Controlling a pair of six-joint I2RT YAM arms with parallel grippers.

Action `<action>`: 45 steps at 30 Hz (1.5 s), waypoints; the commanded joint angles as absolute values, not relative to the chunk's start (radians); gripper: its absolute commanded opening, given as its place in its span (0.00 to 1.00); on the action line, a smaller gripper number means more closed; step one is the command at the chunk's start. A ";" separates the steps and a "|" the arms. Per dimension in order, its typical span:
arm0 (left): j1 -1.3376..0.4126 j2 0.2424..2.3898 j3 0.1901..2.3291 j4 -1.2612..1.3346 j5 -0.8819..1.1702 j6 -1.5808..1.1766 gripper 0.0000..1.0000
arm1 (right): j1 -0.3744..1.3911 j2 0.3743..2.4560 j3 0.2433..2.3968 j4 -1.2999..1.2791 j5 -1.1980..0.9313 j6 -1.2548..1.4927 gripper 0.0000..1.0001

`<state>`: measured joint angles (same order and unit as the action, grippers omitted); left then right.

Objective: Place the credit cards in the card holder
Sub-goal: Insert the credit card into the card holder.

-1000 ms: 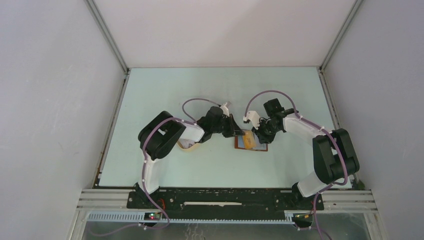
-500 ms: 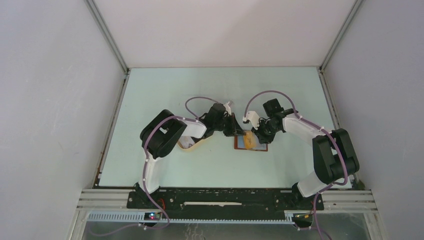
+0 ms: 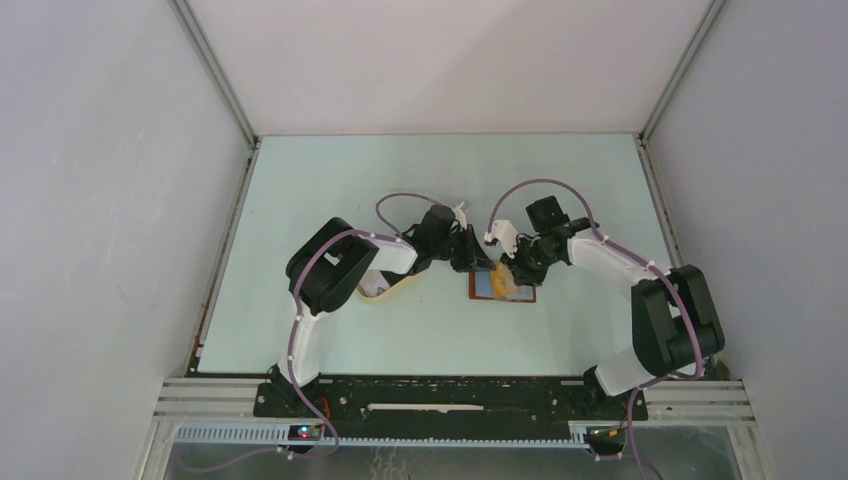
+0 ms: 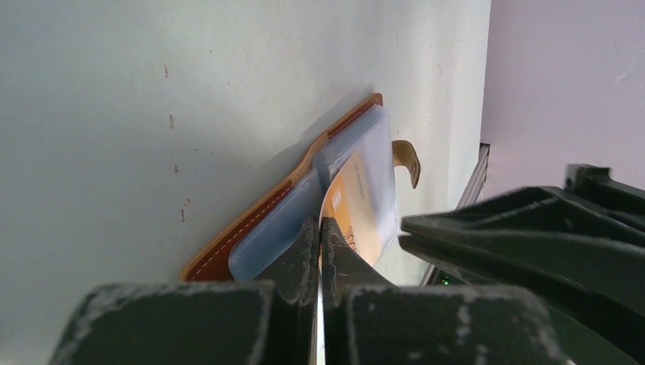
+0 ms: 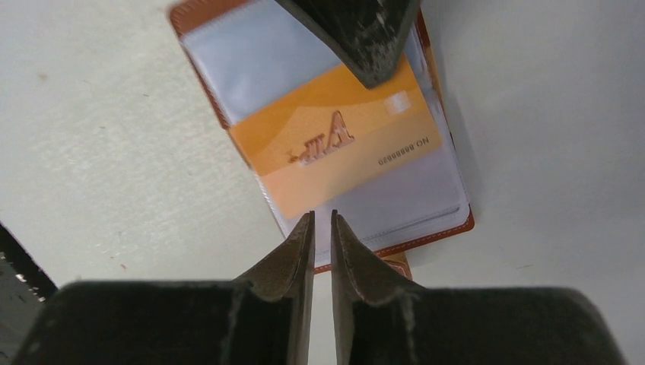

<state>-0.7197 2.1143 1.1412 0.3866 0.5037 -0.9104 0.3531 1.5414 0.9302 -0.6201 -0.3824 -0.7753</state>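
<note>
The card holder (image 5: 228, 61) lies open and flat on the table (image 5: 91, 152), clear sleeves up, in the middle between the two arms. An orange card (image 5: 335, 141) sits on those sleeves, slightly askew. Whether any edge is under the plastic, I cannot tell.

Here's the geometry that matters. The card's long axis runs crosswise to the line the right fingers (image 5: 293, 251) point along. Their tips sit just at its near long edge, towards one corner. They are drawn almost together with only a thin slit between, and nothing is in it.

On the opposite long edge, one of the left fingers (image 5: 365, 38) comes down from the far side, its tip on the card. In its own wrist view, the left fingers (image 4: 300, 251) are pressed tight together and pinch the card's edge.

So the card is bracketed, one arm on each long side, and only the left is gripping it. The right tips look nearer to a free edge. My read is that the next move is a nudge across the short axis, with the left tip steadying.
</note>
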 commanded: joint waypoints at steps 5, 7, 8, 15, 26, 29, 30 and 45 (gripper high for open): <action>-0.735 2.148 1.167 0.363 0.511 -0.907 0.00 | 0.530 1.427 0.951 -0.563 -0.468 -0.855 0.25; -0.734 2.150 1.167 0.363 0.513 -0.908 0.02 | 0.585 1.448 0.951 -0.526 -0.421 -0.884 0.28; -0.734 2.151 1.167 0.364 0.514 -0.908 0.03 | 0.607 1.463 0.952 -0.507 -0.391 -0.893 0.29; -0.732 2.152 1.166 0.367 0.517 -0.911 0.08 | 0.655 1.569 0.986 -0.430 -0.235 -0.907 0.28; -0.732 2.157 1.167 0.361 0.517 -0.908 0.14 | 0.660 1.633 0.992 -0.429 -0.151 -0.920 0.25; -0.732 2.155 1.167 0.355 0.513 -0.904 0.17 | 0.660 1.643 0.989 -0.434 -0.132 -0.920 0.25; -0.733 2.155 1.166 0.356 0.512 -0.903 0.18 | 0.660 1.641 0.984 -0.434 -0.127 -0.922 0.25; -0.729 2.152 1.173 0.317 0.494 -0.877 0.39 | 0.600 1.585 0.935 -0.437 -0.092 -0.925 0.24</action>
<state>-0.7208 2.1334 1.1488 0.4007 0.5171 -0.9165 0.6186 1.6299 0.9443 -0.4610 -0.1200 -0.9039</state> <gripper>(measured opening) 0.360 0.247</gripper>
